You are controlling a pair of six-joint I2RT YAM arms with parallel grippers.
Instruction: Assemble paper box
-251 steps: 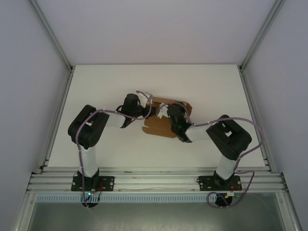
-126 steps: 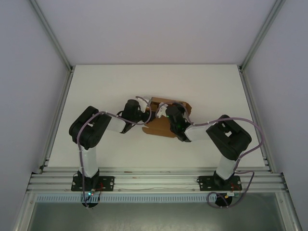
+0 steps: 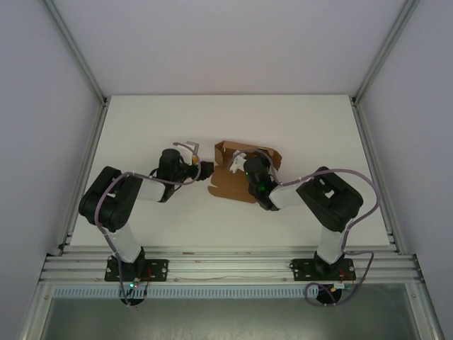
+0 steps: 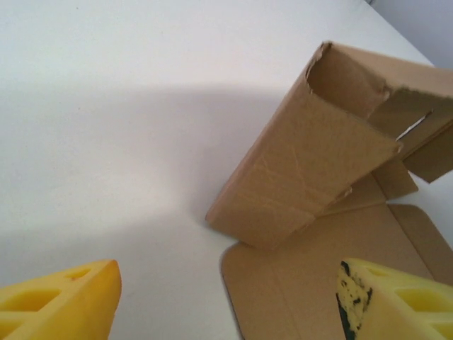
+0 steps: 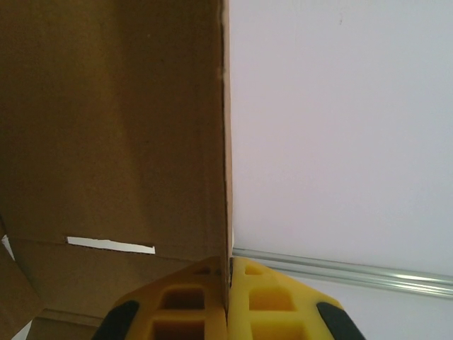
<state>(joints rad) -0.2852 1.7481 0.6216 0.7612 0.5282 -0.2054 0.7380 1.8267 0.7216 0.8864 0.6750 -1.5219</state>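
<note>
While the right jaws are clenched on the thin edge of 1 cardboard panel, the left jaws hang released just to the left of the paper box (image 3: 232,185), not touching it. The box sits near the middle of the white counter (image 3: 297,120), partly folded. Its plain brown base lies flat, and walls are raised along the far side.

From the left wrist, the 2 yellow fingers (image 4: 62,301) sit wide apart at the bottom corners. The box (image 4: 304,177) lies ahead of them and toward the right. A folded wall there leans up from the counter (image 4: 106,106), its top corner curled and ragged, with the flat base sheet below it.

From the right wrist, both yellow fingers (image 5: 191,304) press together with the panel's edge (image 5: 113,127) between them. A narrow white slot (image 5: 110,245) cuts across the cardboard. A metal rail (image 5: 340,269) runs behind.
</note>
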